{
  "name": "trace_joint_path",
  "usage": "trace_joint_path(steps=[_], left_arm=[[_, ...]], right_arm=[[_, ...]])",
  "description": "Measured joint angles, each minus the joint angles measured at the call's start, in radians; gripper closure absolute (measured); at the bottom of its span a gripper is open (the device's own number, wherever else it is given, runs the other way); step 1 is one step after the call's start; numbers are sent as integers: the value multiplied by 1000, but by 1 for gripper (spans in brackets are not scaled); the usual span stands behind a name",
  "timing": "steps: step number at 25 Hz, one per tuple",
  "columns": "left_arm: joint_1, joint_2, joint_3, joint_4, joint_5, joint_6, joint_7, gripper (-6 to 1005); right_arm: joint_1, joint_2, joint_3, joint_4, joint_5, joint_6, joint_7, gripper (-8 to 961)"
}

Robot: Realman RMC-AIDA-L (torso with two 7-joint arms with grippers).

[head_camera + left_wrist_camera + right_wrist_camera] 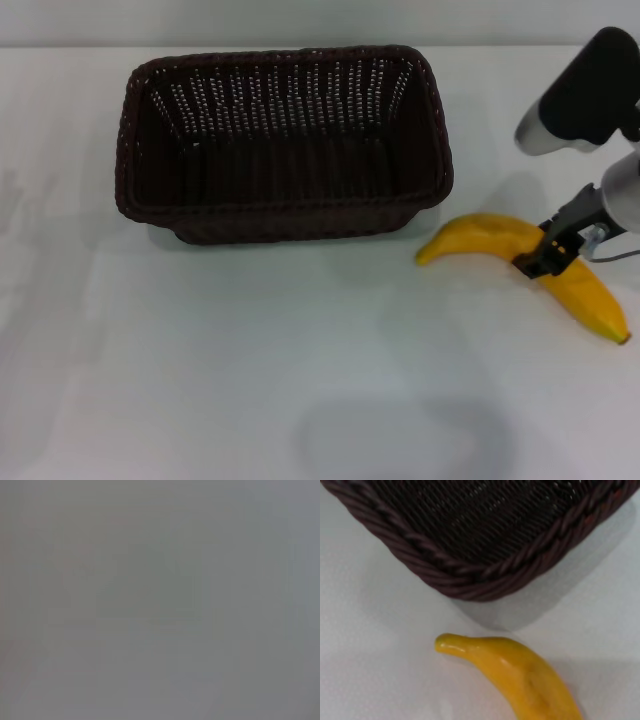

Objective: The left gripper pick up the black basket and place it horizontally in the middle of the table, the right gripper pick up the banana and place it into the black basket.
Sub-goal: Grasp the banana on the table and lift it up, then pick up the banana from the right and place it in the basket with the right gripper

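The banana (520,262), light, smooth-skinned and bruisable, lies at 4 o'clock of the black basket (285,145); right gripper (545,258) jaws straddle its middle, closure unclear

A rounded silver-and-black arm is seen, ending in the right gripper (548,256), small black claw fingers with a thin cable.

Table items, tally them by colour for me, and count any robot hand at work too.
Black: 1, the black basket
Yellow: 1, the banana
Robot hand: 1, the right hand, set over the banana
Total: 3, all on the white table
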Motion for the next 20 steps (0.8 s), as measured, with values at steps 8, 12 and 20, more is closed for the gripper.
trace_joint_path(steps=[8,12,20], left_arm=[[5,0,-2,0,0,-2,0,111],[4,-1,-2,0,0,-3,-1,111],[-3,-1,2,-1,0,-3,-3,111]], right_arm=[[-54,-1,206,121,-65,109,-89,464],[-78,-4,271,236,-82,182,-131,464],[-81,2,241,370,-79,23,-130,465]])
